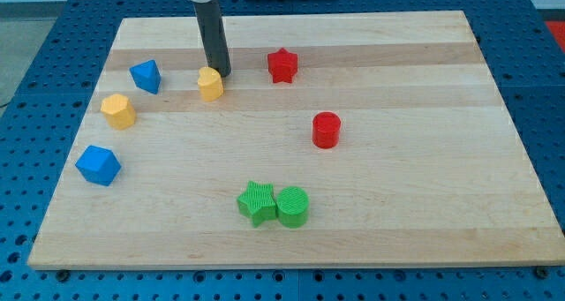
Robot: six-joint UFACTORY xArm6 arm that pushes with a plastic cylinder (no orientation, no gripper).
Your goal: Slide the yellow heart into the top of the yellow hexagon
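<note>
The yellow heart [210, 84] lies on the wooden board in the upper left part of the view. The yellow hexagon [117, 111] lies to its left and a little lower, well apart from it. My tip [222, 74] stands right at the heart's upper right edge, touching it or very nearly so. The dark rod rises from there toward the view's top.
A blue block [146, 76] lies between heart and hexagon, slightly above them. Another blue block [97, 165] lies below the hexagon. A red star [282, 65] and a red cylinder [326, 130] lie to the right. A green star [257, 202] touches a green cylinder [292, 206] near the bottom.
</note>
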